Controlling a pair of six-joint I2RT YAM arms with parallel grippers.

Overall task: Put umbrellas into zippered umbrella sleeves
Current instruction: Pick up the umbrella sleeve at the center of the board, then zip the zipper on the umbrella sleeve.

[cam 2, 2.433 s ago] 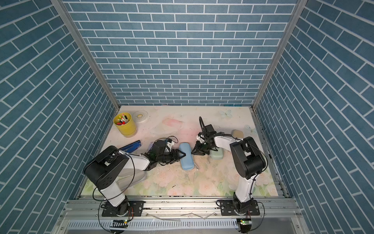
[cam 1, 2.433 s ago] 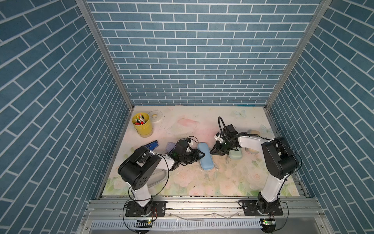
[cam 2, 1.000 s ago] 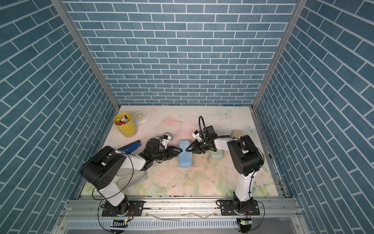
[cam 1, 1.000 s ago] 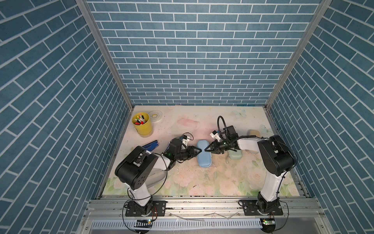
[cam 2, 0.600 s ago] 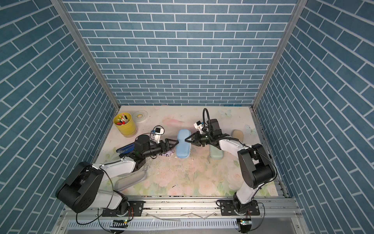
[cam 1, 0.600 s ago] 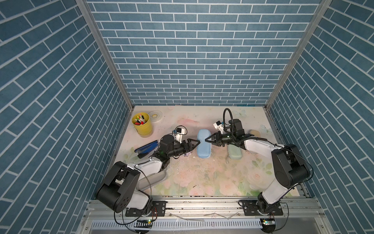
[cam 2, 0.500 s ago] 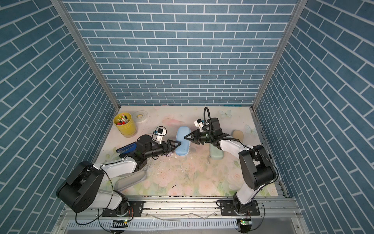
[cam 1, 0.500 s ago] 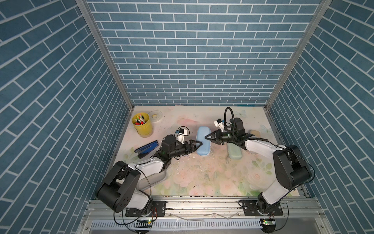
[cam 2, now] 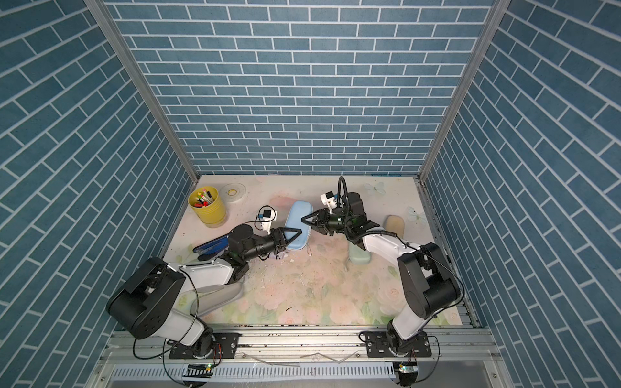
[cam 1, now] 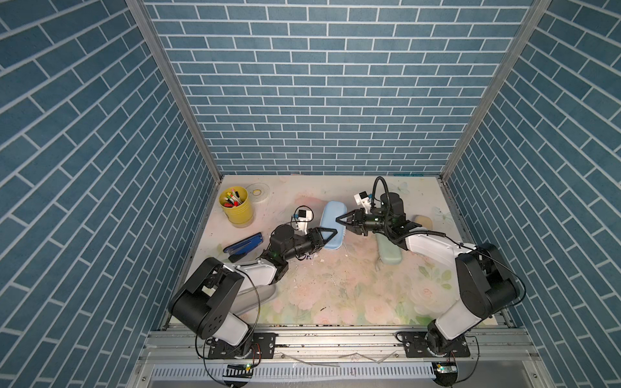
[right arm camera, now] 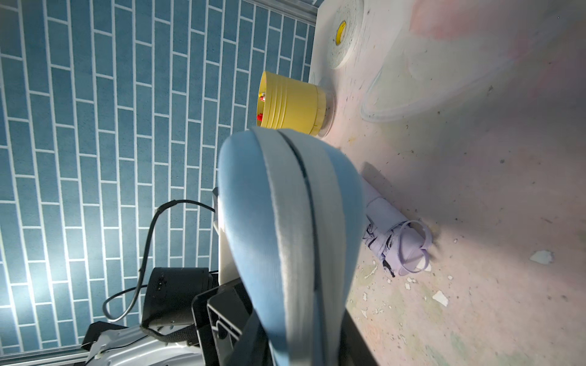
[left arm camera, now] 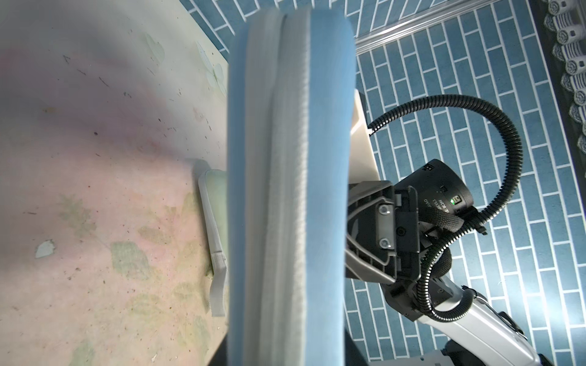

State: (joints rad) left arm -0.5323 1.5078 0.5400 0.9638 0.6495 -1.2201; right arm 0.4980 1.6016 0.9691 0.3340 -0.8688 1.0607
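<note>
Light-blue oblong zippered fabric sleeve, frame ctr: est. light, semi-stiff; pinch long edges nr zip; my left gripper, right gripper flank it, jaw closure indeterminate.

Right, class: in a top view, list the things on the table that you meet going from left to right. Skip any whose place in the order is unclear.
yellow cup of pens → blue sleeve → mint sleeve → beige sleeve. The stapler and the tape roll overlap the cup's span, so they are left out.
</note>
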